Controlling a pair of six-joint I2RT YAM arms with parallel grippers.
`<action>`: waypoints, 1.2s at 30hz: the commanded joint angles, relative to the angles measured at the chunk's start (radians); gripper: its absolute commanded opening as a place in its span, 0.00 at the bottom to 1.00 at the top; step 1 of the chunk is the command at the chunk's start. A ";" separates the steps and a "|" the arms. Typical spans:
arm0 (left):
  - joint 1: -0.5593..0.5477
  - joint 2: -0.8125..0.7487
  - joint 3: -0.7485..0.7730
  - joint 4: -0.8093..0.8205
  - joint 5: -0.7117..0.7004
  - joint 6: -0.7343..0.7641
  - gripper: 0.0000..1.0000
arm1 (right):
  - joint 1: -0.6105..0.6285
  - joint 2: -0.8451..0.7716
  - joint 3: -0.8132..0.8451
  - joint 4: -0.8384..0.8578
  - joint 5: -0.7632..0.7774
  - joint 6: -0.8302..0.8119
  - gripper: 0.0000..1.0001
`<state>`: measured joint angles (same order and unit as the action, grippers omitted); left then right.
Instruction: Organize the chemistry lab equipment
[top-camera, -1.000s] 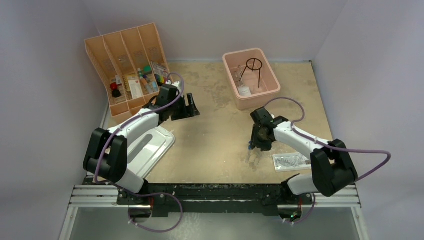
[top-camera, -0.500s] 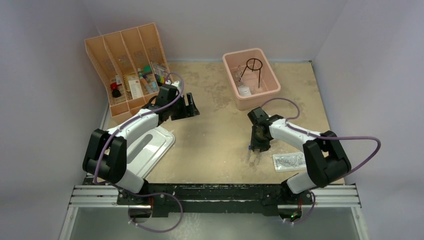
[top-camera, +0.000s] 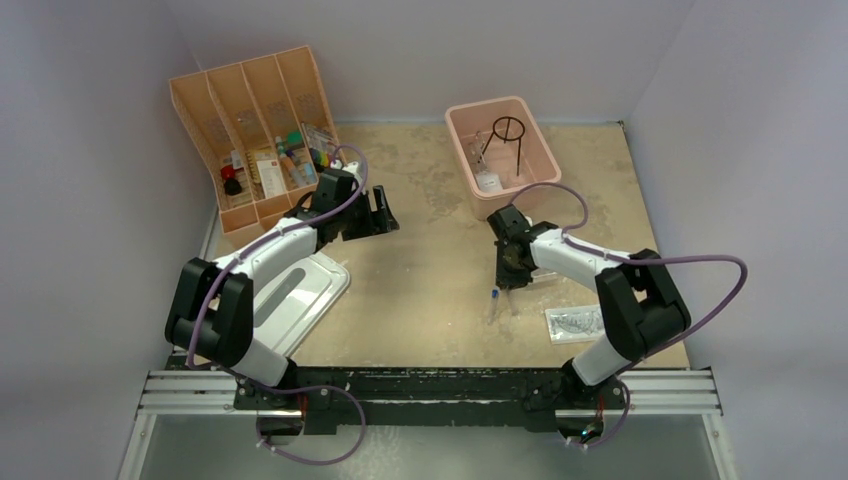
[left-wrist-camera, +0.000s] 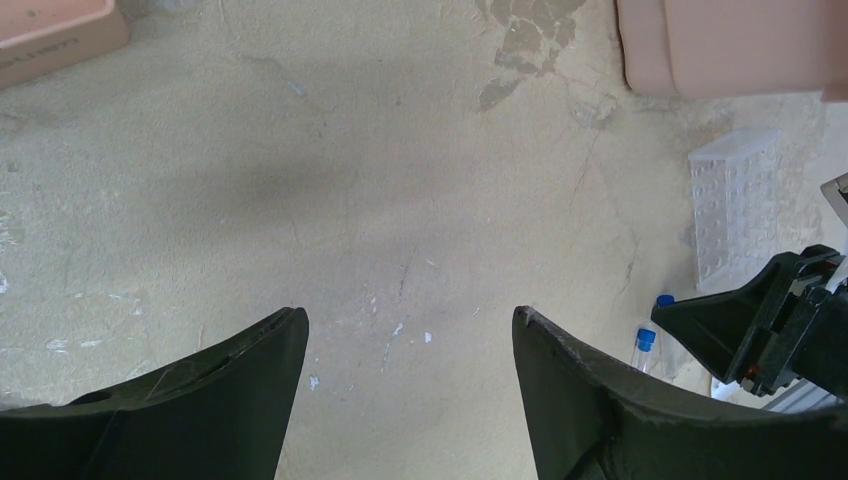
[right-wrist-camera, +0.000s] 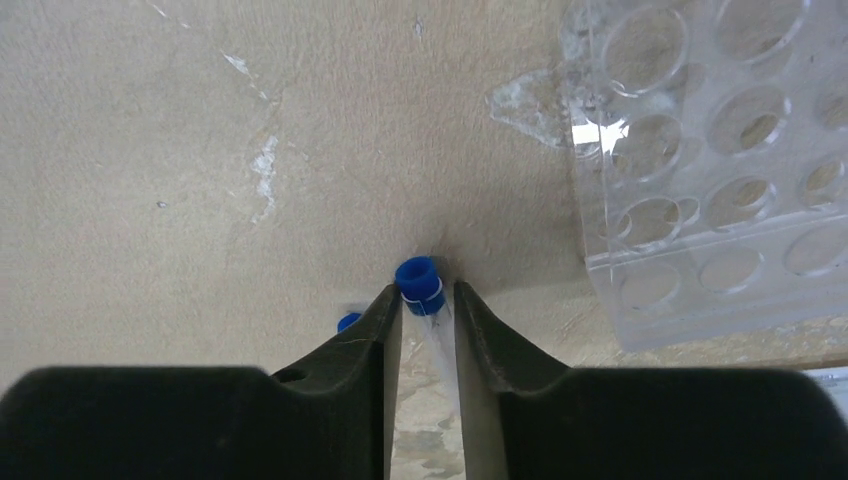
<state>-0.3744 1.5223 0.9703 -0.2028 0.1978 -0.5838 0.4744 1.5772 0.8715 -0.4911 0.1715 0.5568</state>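
Nearest the arm bases, a clear packet (top-camera: 575, 322) lies flat on the right side of the desk (top-camera: 420, 310). Just left of it, the right hand (right-wrist-camera: 427, 292) points down over a blue-capped test tube, which lies on the desk beside the clear well rack (right-wrist-camera: 720, 180). Its fingers (right-wrist-camera: 375, 340) stand narrowly either side of the blue cap, one touching it, but I cannot tell whether it is clamped. A second blue cap (right-wrist-camera: 348, 321) peeks out beside that finger. Farther back on the left, the left hand (left-wrist-camera: 409, 312) hangs open over bare desk, holding nothing. Beyond, the black wire ring tripod (top-camera: 510, 135) sits in the pink tub (top-camera: 500, 208), and small loose items (top-camera: 275, 165) fill the orange divided tray (top-camera: 245, 95).
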 joint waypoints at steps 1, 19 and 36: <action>-0.004 -0.045 0.005 0.036 0.008 -0.004 0.74 | -0.003 0.043 -0.027 0.067 0.079 -0.010 0.24; -0.035 -0.086 -0.023 0.121 0.097 -0.046 0.73 | -0.002 -0.213 0.045 0.079 0.100 0.075 0.20; -0.316 -0.051 -0.100 0.792 0.199 -0.262 0.59 | -0.003 -0.342 0.184 0.298 -0.169 0.340 0.20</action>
<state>-0.6586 1.4433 0.8551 0.3740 0.3710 -0.7906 0.4751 1.2606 1.0016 -0.2779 0.0761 0.8196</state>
